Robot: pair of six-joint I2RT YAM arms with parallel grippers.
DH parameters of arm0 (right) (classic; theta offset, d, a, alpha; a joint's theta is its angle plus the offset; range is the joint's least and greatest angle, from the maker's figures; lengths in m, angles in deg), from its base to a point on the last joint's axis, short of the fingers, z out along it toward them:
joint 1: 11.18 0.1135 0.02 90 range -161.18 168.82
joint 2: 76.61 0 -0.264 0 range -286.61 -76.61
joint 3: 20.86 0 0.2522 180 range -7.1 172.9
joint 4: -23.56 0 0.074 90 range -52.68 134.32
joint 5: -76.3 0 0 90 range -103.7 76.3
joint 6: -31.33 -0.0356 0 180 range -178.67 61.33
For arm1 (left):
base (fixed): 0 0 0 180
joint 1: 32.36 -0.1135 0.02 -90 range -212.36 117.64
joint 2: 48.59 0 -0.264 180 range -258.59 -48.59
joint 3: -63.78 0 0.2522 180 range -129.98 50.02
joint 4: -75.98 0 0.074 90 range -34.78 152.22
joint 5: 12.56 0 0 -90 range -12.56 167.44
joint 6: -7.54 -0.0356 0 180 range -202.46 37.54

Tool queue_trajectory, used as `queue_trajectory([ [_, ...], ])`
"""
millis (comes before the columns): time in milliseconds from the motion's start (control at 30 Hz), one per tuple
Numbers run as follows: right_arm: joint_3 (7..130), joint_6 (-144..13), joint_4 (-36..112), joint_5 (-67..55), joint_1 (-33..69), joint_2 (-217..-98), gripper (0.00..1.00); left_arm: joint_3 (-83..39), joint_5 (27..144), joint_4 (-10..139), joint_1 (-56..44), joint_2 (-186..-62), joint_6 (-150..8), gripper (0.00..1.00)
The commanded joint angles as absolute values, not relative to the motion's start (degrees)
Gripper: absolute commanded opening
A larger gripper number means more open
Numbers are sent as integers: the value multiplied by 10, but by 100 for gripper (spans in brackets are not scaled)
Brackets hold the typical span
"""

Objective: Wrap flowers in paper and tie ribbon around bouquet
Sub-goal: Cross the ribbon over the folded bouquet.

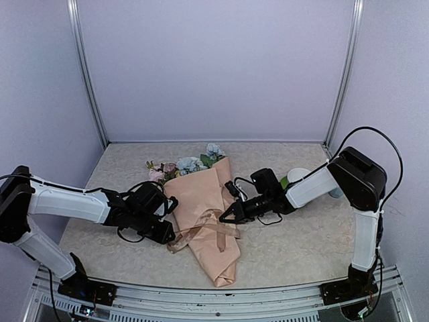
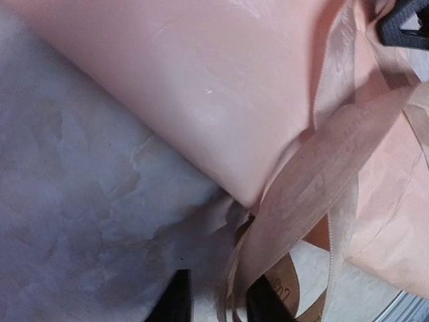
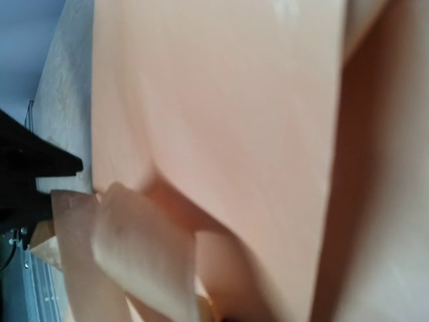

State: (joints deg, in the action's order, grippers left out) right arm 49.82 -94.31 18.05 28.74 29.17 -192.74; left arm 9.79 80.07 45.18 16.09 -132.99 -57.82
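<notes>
The bouquet is a peach paper (image 1: 208, 201) cone lying mid-table, tail toward me. The flowers (image 1: 186, 164) show pink, blue and white above its far rim. The beige ribbon (image 1: 213, 229) crosses the cone's middle. It loops off the left side (image 2: 315, 194). My left gripper (image 1: 171, 233) sits at the cone's left edge. Its black fingertips (image 2: 175, 300) stand apart with ribbon strands hanging between them, near the right finger. My right gripper (image 1: 224, 216) rests on the cone's right side, shut. A ribbon fold (image 3: 134, 255) runs down into its hidden jaws.
A white round object (image 1: 298, 176) with a bit of green lies behind the right forearm. Metal frame posts (image 1: 90, 100) rise at the back corners. The table's front rail (image 1: 214, 295) runs just below the cone's tail.
</notes>
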Motion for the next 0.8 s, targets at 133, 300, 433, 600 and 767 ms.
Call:
queue_trajectory([
  [133,479,-938,175,285,284,-1909,0,77,761,464,160,-1295,-607,11],
  [300,481,-941,172,288,284,-1912,0,74,778,466,157,-1299,-633,17],
  [433,482,-942,173,290,284,-1910,0,62,783,462,160,-1305,-645,45],
  [600,485,-941,175,291,284,-1915,0,28,825,474,166,-1297,-698,60],
  [767,492,-941,178,292,284,-1916,0,-1,913,498,171,-1365,-754,68],
])
